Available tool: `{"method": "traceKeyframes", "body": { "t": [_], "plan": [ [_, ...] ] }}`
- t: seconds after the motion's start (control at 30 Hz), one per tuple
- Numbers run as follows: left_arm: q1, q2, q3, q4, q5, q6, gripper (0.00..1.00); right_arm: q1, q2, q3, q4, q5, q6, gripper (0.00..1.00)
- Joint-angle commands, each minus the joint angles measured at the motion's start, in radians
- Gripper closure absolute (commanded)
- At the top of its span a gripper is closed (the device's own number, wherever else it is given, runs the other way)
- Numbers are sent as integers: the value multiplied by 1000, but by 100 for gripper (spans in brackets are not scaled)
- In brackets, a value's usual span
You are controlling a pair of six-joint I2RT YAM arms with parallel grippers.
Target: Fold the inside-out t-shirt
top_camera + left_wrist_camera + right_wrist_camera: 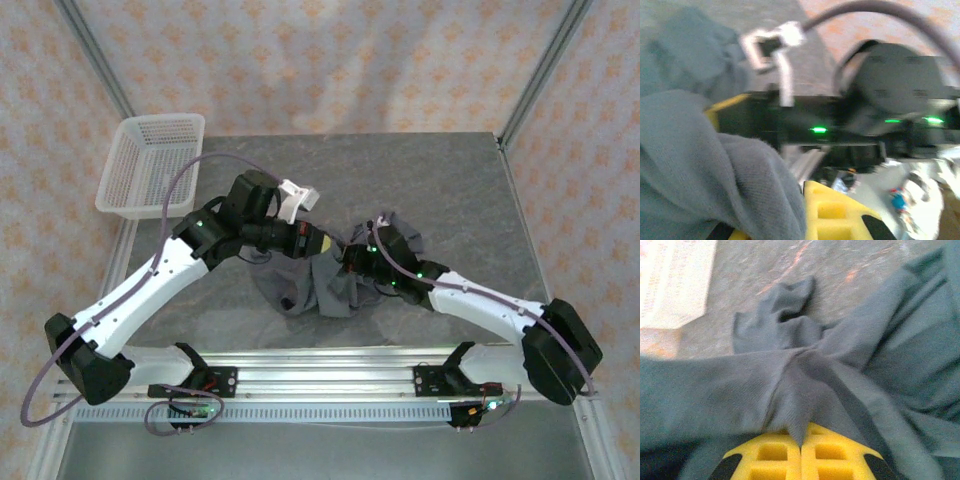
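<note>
Top view: inside-out t-shirt (300, 285) bunched in a heap at mid-surface (450, 180), somewhat toward the near edge. Left arm (160, 275) and right arm (480, 295) converge on it from either side. White basket (150, 160) sits at the far left corner, well apart from the shirt. Left wrist view, blurred: left hand (805, 200) clenched on the shirt, grey cloth draped over one side of it. Right wrist view: right hand (801, 442) clenched on a gathered pinch of shirt, yellow pads (835, 455) pressed together, creases fanning outward from the grip.
</note>
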Motion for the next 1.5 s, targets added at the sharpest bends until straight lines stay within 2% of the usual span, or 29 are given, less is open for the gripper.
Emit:
{"method": "traceKeyframes", "body": {
  "t": [0.0, 0.03, 0.1, 0.2, 0.3, 0.4, 0.47, 0.53, 0.67, 0.77, 0.83, 1.03, 1.23, 1.33, 1.47],
  "plan": [
    [117, -53, -73, -147, -341, -5, 100, -6, -183, -9, 211, -235, 8, 100],
    [167, -49, -128, -127, -359, -24, 100, -6, -233, -15, 263, -289, 28, 100],
    [217, -35, -226, 33, -280, -56, 100, -8, -298, -9, 278, -328, 68, 100],
    [219, 37, -276, 210, -183, -127, 100, -9, -331, 11, 302, -375, 105, 100],
    [221, 105, -250, 232, -189, -175, 95, -14, -325, 36, 258, -365, 80, 100],
    [222, 51, -242, 216, -222, -173, 76, -32, -321, 17, 281, -350, 75, 100],
    [222, -44, -229, 141, -283, -135, 59, -48, -316, 4, 293, -353, 76, 100],
    [220, -148, -213, 61, -337, -81, 49, -60, -311, -8, 286, -358, 72, 100],
    [158, -293, -176, -32, -343, 45, 41, -75, -292, -20, 286, -385, 71, 100],
    [43, -270, -130, -83, -315, 190, 36, -78, -263, -4, 281, -431, 62, 100],
    [3, -211, -103, -104, -319, 242, 34, -78, -247, 13, 275, -462, 57, 100],
    [-2, -15, -80, -37, -292, 369, 27, -78, -230, 74, 252, -542, 43, 100],
    [-3, 150, -16, 12, -45, 418, 17, -78, -224, 126, 222, -582, 26, 100],
    [-3, 187, -14, 53, -83, 396, 17, -78, -219, 140, 212, -589, 26, 100],
    [1, 169, -9, 106, -121, 359, 29, -81, -231, 149, 144, -599, -9, 100]
  ]
}}
